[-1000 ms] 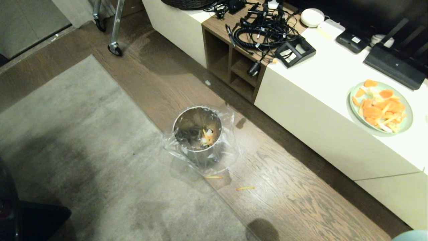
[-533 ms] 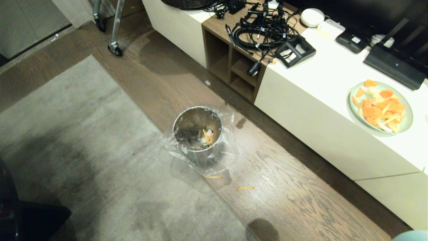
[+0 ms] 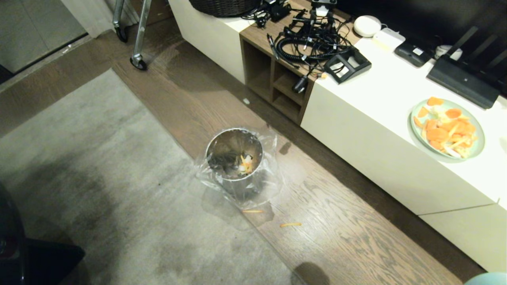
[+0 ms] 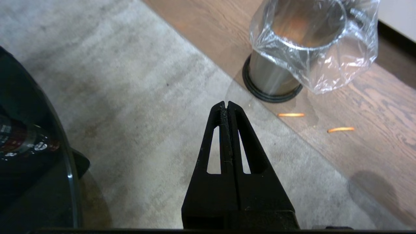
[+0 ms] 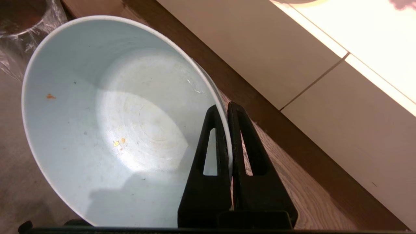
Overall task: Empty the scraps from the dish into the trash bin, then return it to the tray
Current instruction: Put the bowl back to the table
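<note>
A: Inside the small brushed-steel trash bin (image 3: 234,158) with clear liner, centre floor?
B: Orange and pale scraps (image 3: 245,163); two strips (image 3: 290,224) lying outside, nearer.
A: Small round white bowl (image 5: 97,123)?
B: Nearly empty, rim pinched by right gripper (image 5: 226,109); barely visible at near-right corner.
A: Left gripper (image 4: 226,105)?
B: Clenched, holding nothing, over grey rug (image 4: 136,84).

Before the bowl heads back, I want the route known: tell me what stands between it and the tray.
That cannot be settled: the tray shows in no view. The right gripper is clamped on the rim of the dish, emptied but for specks, near the white cabinet. Nothing crowds the dish itself.
</note>
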Available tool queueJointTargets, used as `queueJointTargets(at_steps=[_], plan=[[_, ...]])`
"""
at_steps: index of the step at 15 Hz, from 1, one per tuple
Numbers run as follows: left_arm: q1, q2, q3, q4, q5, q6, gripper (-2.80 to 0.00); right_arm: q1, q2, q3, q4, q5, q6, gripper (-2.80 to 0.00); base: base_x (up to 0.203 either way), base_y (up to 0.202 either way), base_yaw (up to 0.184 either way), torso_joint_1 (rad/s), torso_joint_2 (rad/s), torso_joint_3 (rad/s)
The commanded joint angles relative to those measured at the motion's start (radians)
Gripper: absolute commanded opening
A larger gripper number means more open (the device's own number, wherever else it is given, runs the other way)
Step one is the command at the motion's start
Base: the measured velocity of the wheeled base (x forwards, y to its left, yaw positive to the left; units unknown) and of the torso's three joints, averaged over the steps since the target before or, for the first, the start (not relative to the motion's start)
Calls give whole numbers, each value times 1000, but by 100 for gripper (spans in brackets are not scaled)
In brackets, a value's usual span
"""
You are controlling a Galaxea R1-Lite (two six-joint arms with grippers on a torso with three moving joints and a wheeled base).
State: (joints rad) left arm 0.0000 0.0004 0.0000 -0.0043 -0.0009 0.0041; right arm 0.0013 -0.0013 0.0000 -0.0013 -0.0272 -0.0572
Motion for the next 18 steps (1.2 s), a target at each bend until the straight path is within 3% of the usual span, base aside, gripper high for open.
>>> queueJointTargets(at_steps=[1, 18], plan=[[0, 0, 0, 0, 2, -1, -280, 0, 1, 0, 0, 0, -3, -280, 0, 0, 0, 2, 2, 174], [0, 0, 0, -3, 10, -16, -280, 0, 1, 0, -2, 0, 0, -280, 0, 0, 0, 3, 2, 201]])
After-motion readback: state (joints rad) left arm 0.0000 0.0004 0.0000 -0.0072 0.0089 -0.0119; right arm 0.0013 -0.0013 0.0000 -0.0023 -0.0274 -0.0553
